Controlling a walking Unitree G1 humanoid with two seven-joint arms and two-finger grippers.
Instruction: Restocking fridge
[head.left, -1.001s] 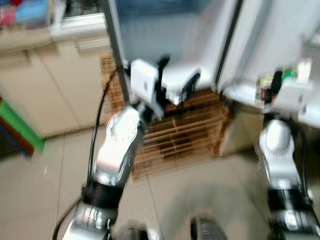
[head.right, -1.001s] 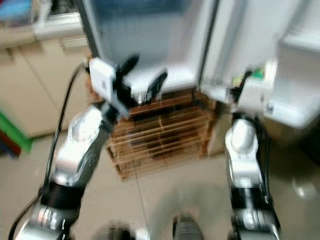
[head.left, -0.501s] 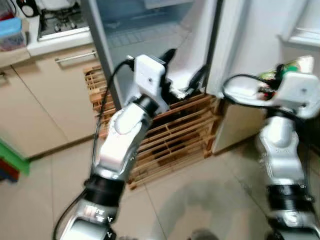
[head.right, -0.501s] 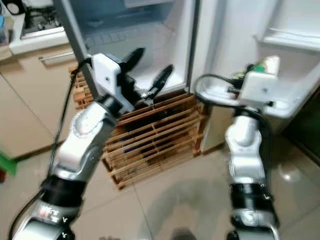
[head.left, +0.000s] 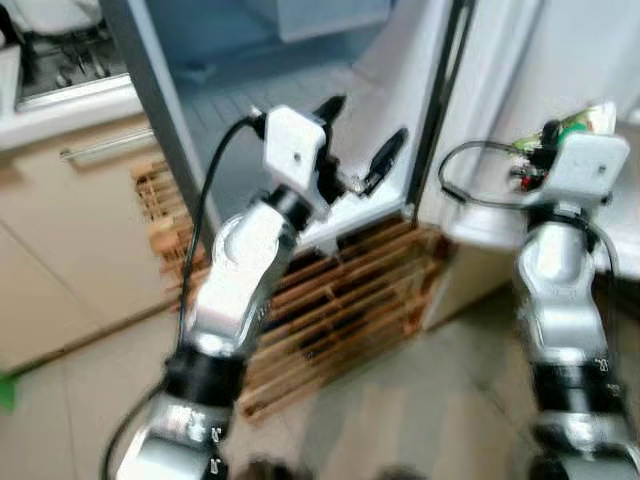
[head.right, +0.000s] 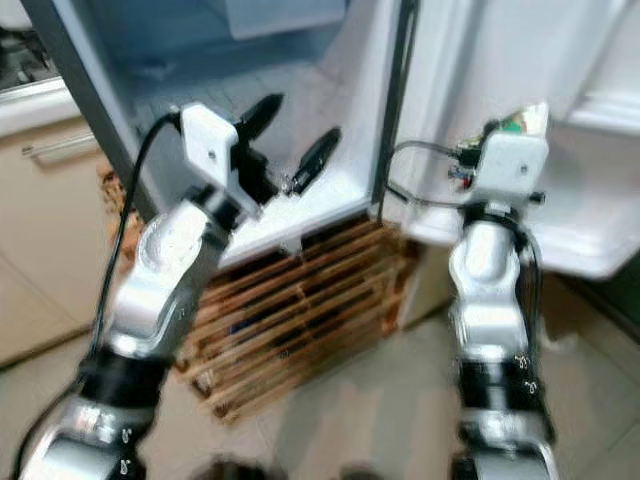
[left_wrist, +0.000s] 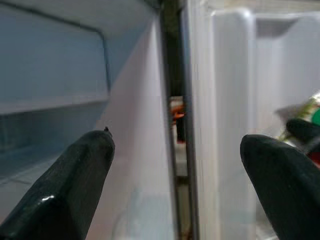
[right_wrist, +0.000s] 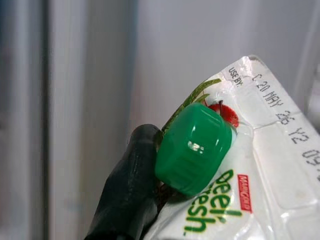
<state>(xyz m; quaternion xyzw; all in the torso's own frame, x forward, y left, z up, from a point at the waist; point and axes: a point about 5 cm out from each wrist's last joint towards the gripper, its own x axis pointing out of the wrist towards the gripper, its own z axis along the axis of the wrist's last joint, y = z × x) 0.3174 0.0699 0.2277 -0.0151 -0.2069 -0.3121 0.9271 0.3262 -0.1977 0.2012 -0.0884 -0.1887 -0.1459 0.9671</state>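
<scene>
You had the white gable-top drink carton with the green screw cap (right_wrist: 220, 165) clamped in the right end effector (right_wrist: 131, 190), one black finger (right_wrist: 125, 200) pressed against its slanted top just beside the cap. It was held up in front of the open white fridge door (head.right: 480, 60), close to the door's white shelf bin (head.right: 590, 225) and not yet set in it.

Judged from its printed, glossy skin, the carton was probably slick and its walls would give under a hard squeeze. If full it would be fairly heavy, with liquid that shifts as you tilt it. A grip high by the cap leaves the weight hanging below, so it could swing or slip. You would have done better holding across the flat sides of the body, lower down, and keeping it upright.

Your left end effector (head.left: 358, 140) was empty with its fingers spread wide apart, raised before the bottom edge of the open pale-blue fridge compartment (head.left: 250, 90). A slatted wooden crate (head.left: 330, 300) stood on the floor under that edge.
</scene>
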